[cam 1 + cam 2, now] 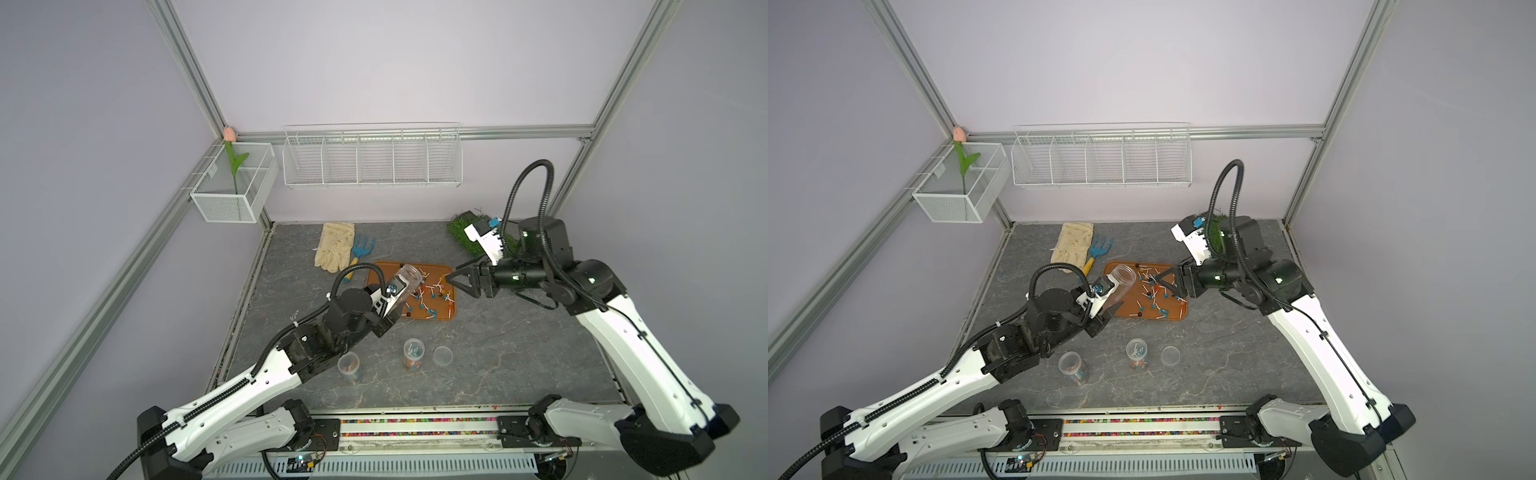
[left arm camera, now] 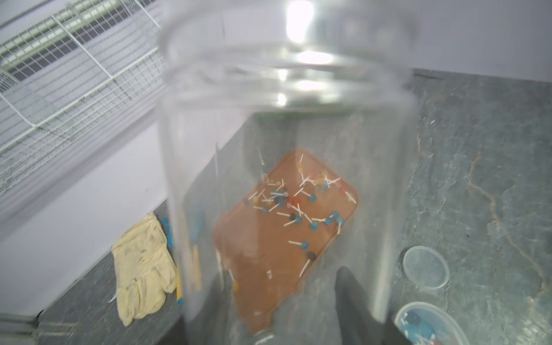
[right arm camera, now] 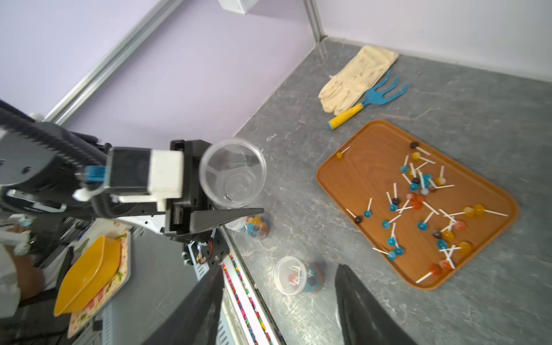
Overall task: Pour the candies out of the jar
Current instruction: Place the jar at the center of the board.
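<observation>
Grey marbled table (image 1: 498,353), with the brown tray (image 3: 358,167) carrying the scattered candies (image 3: 418,203). My left tool (image 1: 392,306) is clamped on the clear jar (image 1: 405,280), which is tilted above the tray's left edge and looks empty. My right tool (image 1: 459,286) gapes empty at the right edge. Pouring seems finished; next I'd bring my right tool to the jar's mouth.

Glove (image 1: 334,247): cream, lay flat near the back wall.
Hand rake (image 1: 365,245): blue head, yellow handle, just beside the glove.
Wire rack (image 1: 372,158): white, hung on the back wall.
Mesh basket (image 1: 224,208): white, held a tulip (image 1: 230,134).
Grass mat (image 1: 460,226): green, back corner.
</observation>
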